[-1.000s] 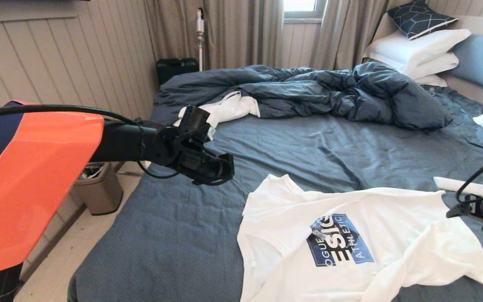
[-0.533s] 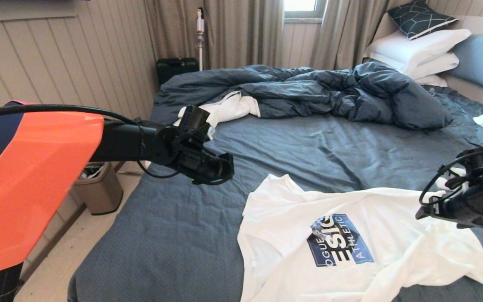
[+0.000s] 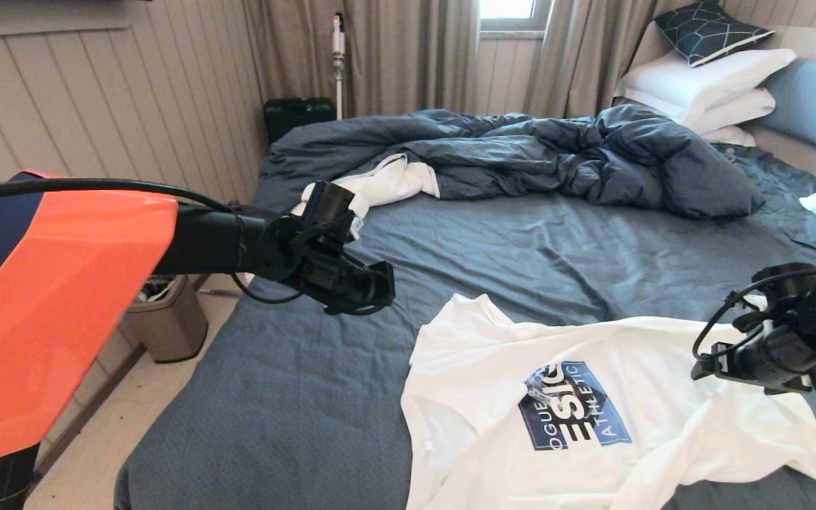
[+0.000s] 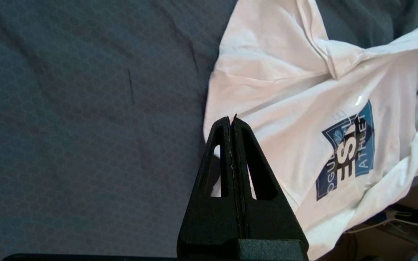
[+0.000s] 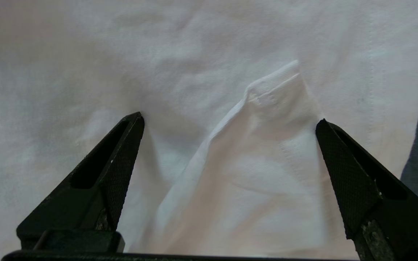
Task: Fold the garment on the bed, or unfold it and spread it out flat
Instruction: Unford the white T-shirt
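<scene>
A white T-shirt (image 3: 663, 368) with a blue printed logo lies rumpled on the near right part of the bed (image 3: 521, 248), whose sheet is dark blue-grey. My right gripper (image 3: 704, 368) hangs low over the shirt's right side. In the right wrist view it (image 5: 229, 119) is open, its fingers straddling a raised fold of white cloth (image 5: 267, 98) without closing on it. My left gripper (image 3: 382, 283) hovers above bare sheet to the left of the shirt. It (image 4: 232, 117) is shut and empty, its tip over the shirt's (image 4: 285, 94) edge.
A rumpled duvet (image 3: 592, 156) lies across the far side, with a second white garment (image 3: 390, 180) at its left end. White pillows (image 3: 705, 88) and the blue headboard (image 3: 815, 99) are at the far right. A bin (image 3: 167, 322) stands on the floor left of the bed.
My right gripper has come in from the right edge, leftward and over the shirt's right side. The left arm and the shirt have stayed where they were.
</scene>
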### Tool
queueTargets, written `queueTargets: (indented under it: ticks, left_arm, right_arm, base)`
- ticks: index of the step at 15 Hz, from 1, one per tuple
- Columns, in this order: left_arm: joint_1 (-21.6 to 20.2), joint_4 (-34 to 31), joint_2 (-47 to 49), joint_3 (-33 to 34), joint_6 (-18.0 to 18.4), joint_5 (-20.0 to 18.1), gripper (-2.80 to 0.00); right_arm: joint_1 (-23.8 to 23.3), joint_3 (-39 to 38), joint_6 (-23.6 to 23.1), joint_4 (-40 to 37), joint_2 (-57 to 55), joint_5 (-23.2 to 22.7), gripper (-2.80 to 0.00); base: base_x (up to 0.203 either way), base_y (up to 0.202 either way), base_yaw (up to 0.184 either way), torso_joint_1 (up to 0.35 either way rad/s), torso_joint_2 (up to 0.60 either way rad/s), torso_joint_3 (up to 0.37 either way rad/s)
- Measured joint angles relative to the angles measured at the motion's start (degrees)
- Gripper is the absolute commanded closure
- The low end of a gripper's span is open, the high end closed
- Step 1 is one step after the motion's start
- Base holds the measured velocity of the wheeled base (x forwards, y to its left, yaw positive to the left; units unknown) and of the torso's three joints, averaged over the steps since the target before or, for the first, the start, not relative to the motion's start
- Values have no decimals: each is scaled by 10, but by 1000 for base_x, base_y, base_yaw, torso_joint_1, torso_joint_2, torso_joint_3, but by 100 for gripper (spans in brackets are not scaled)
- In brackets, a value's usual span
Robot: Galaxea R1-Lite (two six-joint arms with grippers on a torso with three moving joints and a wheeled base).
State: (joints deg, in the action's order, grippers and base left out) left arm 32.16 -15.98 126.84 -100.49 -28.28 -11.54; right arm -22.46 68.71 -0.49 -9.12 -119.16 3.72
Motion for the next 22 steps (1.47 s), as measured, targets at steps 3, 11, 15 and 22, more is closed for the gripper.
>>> queueTargets:
  ticks: [3,11,15,22]
  left_arm:
    - [0,-1,1,0,0,0,0]
    - [1,-1,1,1,-1,-1,0]
    - [1,-1,1,1,-1,-1,0]
    - [3,0,1,5,-1,-2,0]
  right_arm:
    - [-2,-15,0,1,7,-2,-280]
    - [-10,-66,-4,2,54,-2,-280]
    - [-22,-81,-9,11,61,-2,-280]
    - [-32,-86,-18,31,51,-1,0]
  base:
    - [0,0,0,0,0,0]
    - [0,0,0,0,0,0]
    - [0,0,0,0,0,0]
    - [0,0,0,0,0,0]
